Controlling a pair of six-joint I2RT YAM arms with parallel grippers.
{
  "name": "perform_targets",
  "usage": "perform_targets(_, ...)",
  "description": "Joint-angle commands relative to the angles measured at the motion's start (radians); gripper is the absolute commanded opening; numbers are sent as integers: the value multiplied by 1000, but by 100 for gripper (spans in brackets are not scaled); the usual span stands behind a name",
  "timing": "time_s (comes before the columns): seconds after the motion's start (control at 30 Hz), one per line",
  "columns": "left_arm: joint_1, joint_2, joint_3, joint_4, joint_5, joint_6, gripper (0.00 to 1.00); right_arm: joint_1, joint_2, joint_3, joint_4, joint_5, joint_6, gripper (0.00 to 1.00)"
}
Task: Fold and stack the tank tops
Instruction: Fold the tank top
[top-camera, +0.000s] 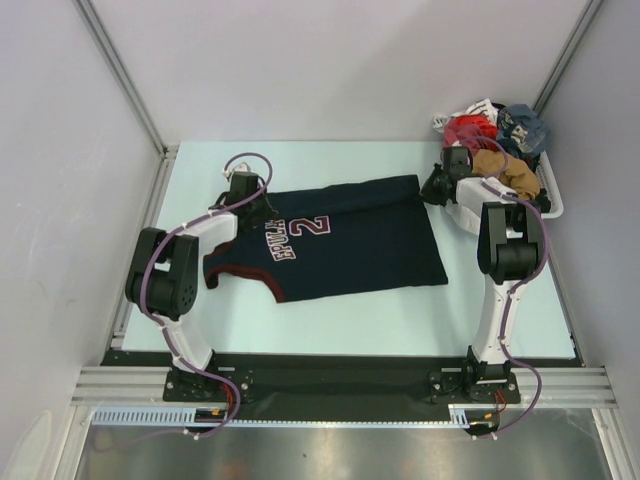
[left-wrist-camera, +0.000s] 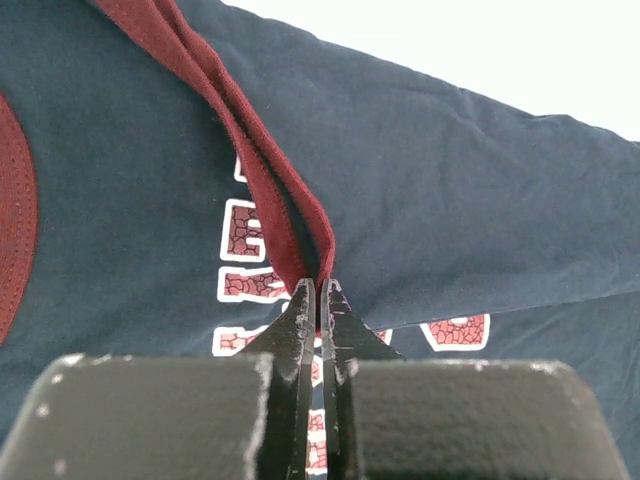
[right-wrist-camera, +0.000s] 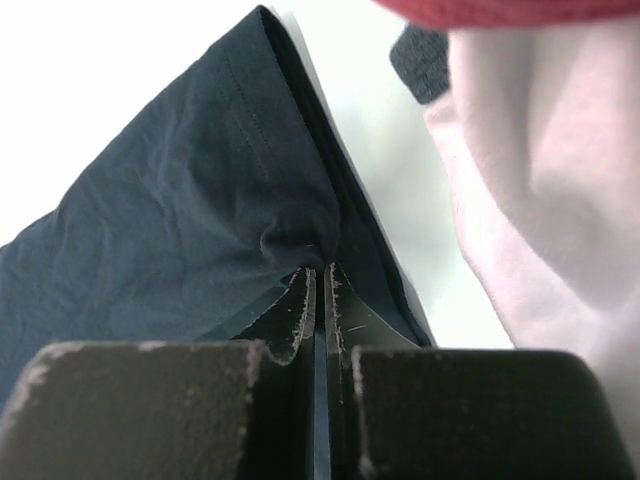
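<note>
Here the left tool (left-wrist-camera: 320, 290) pinches maroon trim (left-wrist-camera: 270, 190) on the navy top (top-camera: 340, 240), the right tool (right-wrist-camera: 320, 275) its hem (right-wrist-camera: 290, 240). Only overhead shows the basket (top-camera: 553, 208) at the pale, grey-walled bench's (top-camera: 330, 320) far-right corner.

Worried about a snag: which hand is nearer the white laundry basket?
Right. The right hand pinches a corner of the navy tank top just beside the basket; the left hand pinches its maroon trim at the far end, across the shirt.
</note>
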Motion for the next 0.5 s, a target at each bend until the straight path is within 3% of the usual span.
perform_targets(0.0,-3,-26,-19,13,-31,1,1,-9,-50,-20,13,42,11,0)
perform_targets(0.13,-11,-6,-27,9,-37,-8,4,-6,-44,-37,13,48,15,10)
perform_targets(0.17,-14,-8,-30,7,-43,-11,13,-5,-47,-44,11,56,18,15)
perform_targets(0.2,-17,-12,-38,8,-48,-13,22,-2,-53,-53,22,60,18,28)
perform_targets(0.27,-29,-30,-51,12,-69,-13,48,2,-87,-92,43,77,18,38)
perform_targets(0.37,-40,-79,-81,21,-101,-8,61,8,-126,-113,65,86,14,50)
perform_targets(0.47,-46,-135,-94,13,-113,9,64,26,-182,-133,50,108,-11,52)
